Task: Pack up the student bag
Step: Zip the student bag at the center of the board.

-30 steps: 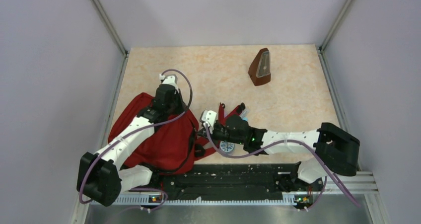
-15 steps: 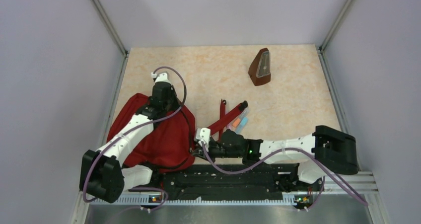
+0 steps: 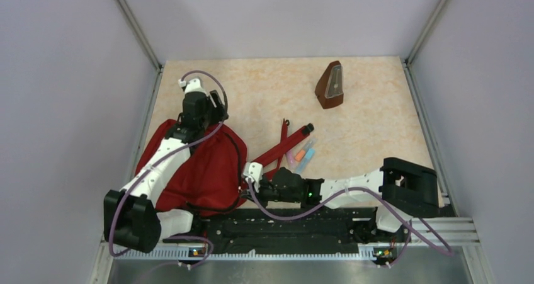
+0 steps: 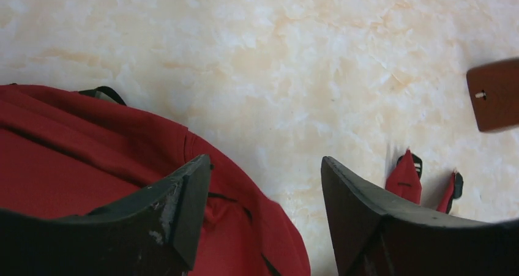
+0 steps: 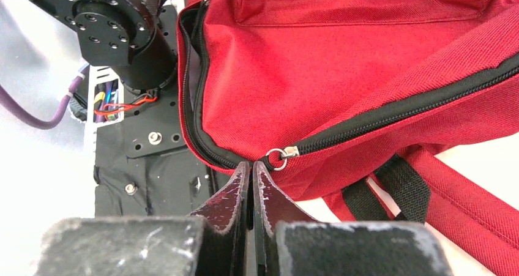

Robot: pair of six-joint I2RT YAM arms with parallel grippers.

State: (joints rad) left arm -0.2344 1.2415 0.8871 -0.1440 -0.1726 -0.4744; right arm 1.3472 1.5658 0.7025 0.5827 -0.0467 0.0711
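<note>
The student bag (image 3: 208, 170), a red backpack, lies slumped at the near left of the table. Its red straps (image 3: 281, 148) trail out to the right. My left gripper (image 3: 218, 102) hovers open above the bag's far edge. In the left wrist view its jaws (image 4: 264, 160) stand wide apart with only red fabric (image 4: 73, 160) and table below them. My right gripper (image 3: 250, 184) sits at the bag's near right corner. It is shut (image 5: 251, 166) on the black pull hanging from the zipper ring (image 5: 278, 160). The black zipper (image 5: 404, 108) runs up to the right, closed.
A brown metronome (image 3: 330, 85) stands at the back right. Pink, orange and blue markers (image 3: 301, 155) lie beside the straps. The left arm's base (image 5: 116, 31) and the black mounting rail (image 3: 283, 224) lie on the near side of the bag. Metal rails and walls border the table.
The left gripper let go of the bag, opened and moved toward the far left. The right gripper, still shut, drew leftward and nearer along the bag; the markers are now uncovered.
</note>
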